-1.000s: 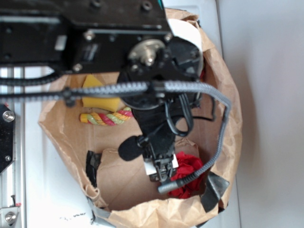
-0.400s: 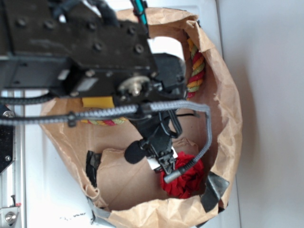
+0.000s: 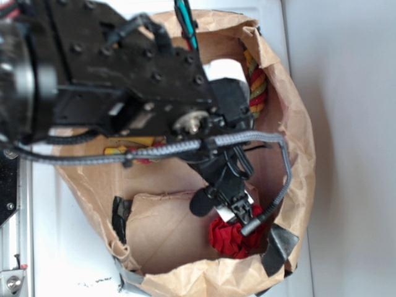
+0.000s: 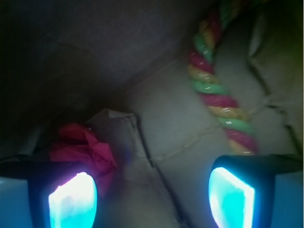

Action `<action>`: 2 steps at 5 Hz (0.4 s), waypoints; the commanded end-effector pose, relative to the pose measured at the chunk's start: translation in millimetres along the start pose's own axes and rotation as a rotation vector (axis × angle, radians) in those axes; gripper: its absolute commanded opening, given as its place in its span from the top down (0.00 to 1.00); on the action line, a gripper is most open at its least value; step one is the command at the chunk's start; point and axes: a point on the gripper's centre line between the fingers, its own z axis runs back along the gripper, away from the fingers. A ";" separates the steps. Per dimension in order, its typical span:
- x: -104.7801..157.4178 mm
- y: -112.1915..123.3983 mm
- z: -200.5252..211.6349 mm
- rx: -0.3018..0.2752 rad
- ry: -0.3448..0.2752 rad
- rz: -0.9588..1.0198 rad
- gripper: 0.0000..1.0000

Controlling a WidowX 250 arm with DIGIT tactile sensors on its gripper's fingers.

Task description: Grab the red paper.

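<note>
Reaching into the bag (image 3: 291,154), your tool (image 4: 152,194) hangs wide open and empty; the red paper (image 4: 80,145) sits beside one finger, not between them.

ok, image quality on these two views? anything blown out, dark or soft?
Exterior: evenly lit, but the arm close to the lens is blurred and covers much of the paper bag; the red paper is reasonably sharp. Wrist: dim and soft inside the bag; the end effector pads glow overexposed cyan, open; red paper is murky, the rope shows small glints.
</note>
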 end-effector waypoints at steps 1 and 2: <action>15.2 -30.2 -1.4 -0.091 -0.025 -0.003 0.00; 14.7 -45.4 -5.1 -0.100 -0.014 -0.014 0.00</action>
